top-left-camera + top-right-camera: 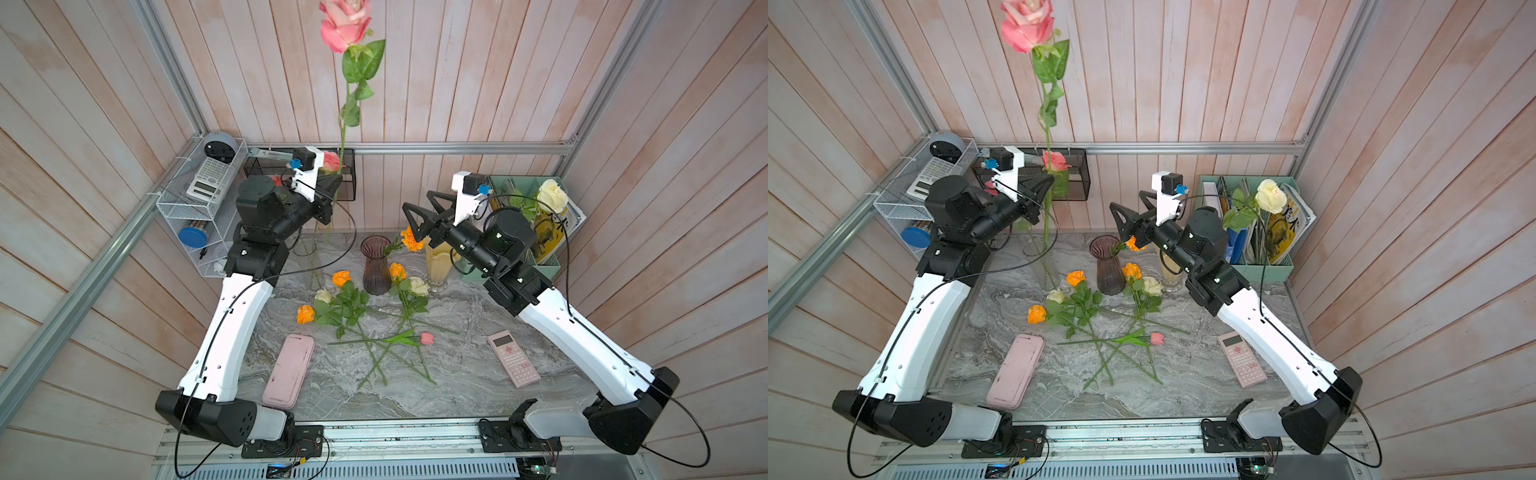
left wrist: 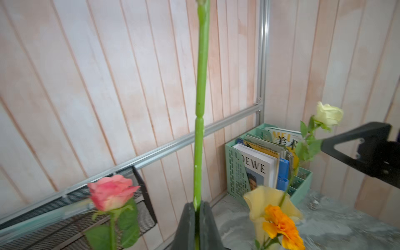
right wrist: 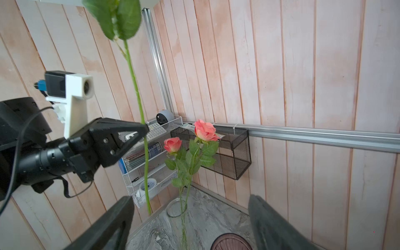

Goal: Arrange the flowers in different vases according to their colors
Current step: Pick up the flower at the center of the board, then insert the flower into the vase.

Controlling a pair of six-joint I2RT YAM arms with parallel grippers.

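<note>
My left gripper (image 1: 337, 179) (image 2: 198, 207) is shut on the green stem of a tall pink rose (image 1: 345, 25) (image 1: 1027, 25), which it holds upright. The stem's cut end hangs close to the mouth of the clear vase (image 1: 309, 262) (image 3: 176, 208), which holds two pink roses (image 3: 205, 129). My right gripper (image 1: 420, 208) (image 3: 191, 201) stands open and empty above the purple vase (image 1: 376, 266), where an orange marigold (image 1: 411, 240) leans. The yellow vase (image 1: 438, 262) holds a cream rose (image 1: 552, 195). Orange roses (image 1: 341, 277), cream roses (image 1: 417, 286) and a pink tulip (image 1: 427, 338) lie mid-table.
A pink pencil case (image 1: 289, 370) lies front left and a pink calculator (image 1: 513, 357) front right. A mint file holder (image 1: 544, 249) stands at the back right. A black mesh basket (image 1: 351, 183) and a white wire rack (image 1: 195, 208) hang on the walls.
</note>
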